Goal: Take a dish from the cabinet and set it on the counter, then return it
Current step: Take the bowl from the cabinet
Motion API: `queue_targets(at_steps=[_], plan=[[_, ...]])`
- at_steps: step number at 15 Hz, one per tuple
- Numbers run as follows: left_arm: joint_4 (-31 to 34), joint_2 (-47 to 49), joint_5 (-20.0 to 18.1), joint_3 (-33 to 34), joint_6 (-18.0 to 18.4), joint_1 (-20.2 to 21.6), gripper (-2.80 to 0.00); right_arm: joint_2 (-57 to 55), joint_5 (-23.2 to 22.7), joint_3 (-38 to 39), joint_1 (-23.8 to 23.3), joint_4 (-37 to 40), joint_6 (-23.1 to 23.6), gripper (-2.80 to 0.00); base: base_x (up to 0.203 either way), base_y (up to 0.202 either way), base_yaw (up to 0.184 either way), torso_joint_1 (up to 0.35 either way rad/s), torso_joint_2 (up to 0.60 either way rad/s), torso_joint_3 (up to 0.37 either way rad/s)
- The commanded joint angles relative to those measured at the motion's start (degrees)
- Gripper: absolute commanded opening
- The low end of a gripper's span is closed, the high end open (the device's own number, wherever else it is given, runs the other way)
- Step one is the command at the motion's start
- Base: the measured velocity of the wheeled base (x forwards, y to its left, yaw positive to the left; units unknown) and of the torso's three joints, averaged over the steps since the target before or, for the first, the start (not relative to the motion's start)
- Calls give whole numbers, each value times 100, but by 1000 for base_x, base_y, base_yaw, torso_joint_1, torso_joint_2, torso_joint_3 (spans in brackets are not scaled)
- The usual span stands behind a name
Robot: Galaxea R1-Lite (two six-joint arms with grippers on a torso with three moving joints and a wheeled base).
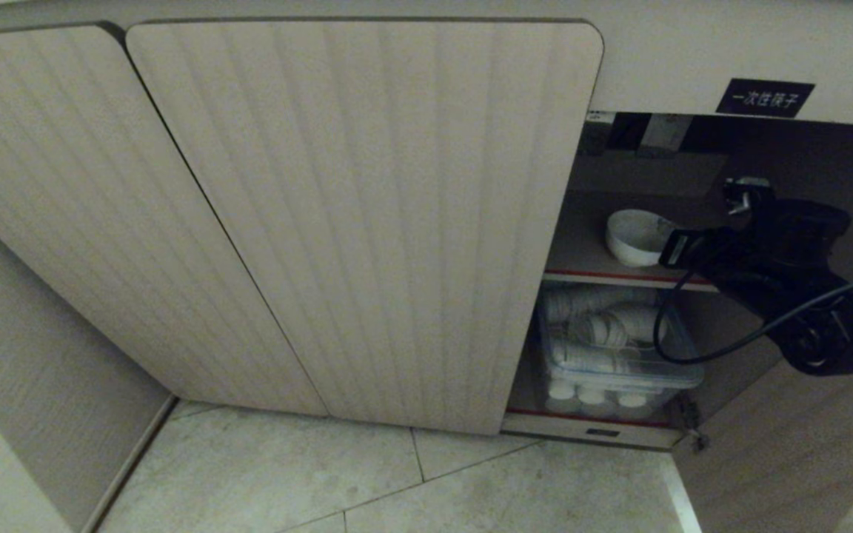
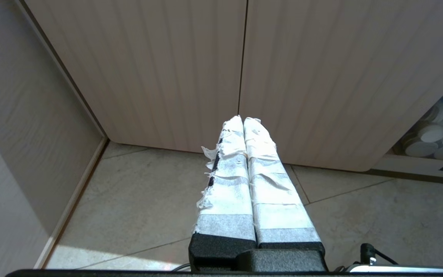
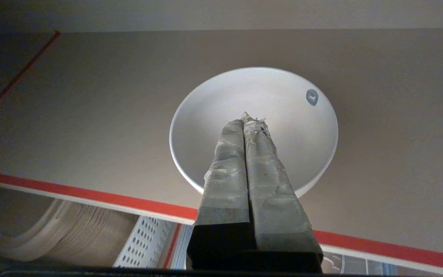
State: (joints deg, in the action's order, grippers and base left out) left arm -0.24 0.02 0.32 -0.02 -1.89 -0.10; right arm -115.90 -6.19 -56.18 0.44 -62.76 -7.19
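the dish (image 3: 283, 115), a plain white bowl, sits upright on the upper shelf (image 3: 90, 115) of the cabinet (image 1: 367, 222), just behind the shelf's red front edge, with a small grey round mark on its inner wall. in the head view it shows as a pale bowl (image 1: 637, 235) in the dark open compartment on the right side of the unit.

and here's the right gripper (image 3: 250, 117), reaching in over the red edge, its taped fingers pressed flat together with no gap, the tips hanging over the bowl's hollow. nothing is between them; whether the tips touch the bowl's inside cannot be told. the black right arm (image 1: 782, 259) comes in from the right, a cable looping beneath it.

below the shelf, a clear plastic bin (image 1: 619, 370) holds stacks of white cups. a black label (image 1: 765, 97) with white characters sits above the opening.

the left gripper (image 2: 242, 121) is parked low over the tiled floor (image 2: 148, 200), fingers closed together, empty, pointing at the shut ribbed doors (image 2: 167, 69).
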Motion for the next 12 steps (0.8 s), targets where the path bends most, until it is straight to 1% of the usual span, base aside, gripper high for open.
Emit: queue_targets(at_steps=[1, 4, 5, 12], plan=[[-2, -2, 3, 2, -4, 1, -280, -29, -5, -51, 2, -18, -1, -280, 0, 0, 0, 0, 0, 0], [-2, -2, 3, -5, -4, 1, -280, -47, -5, -51, 9, -17, -1, -280, 0, 0, 0, 0, 0, 0], [-2, -2, 3, 2, -4, 1, -280, -53, -5, -51, 9, -17, -1, 0, 0, 0, 0, 0, 0, 0], [-2, -2, 3, 2, -4, 1, -280, -47, 20, -51, 9, -35, 14, 0, 0, 0, 0, 0, 0, 0]])
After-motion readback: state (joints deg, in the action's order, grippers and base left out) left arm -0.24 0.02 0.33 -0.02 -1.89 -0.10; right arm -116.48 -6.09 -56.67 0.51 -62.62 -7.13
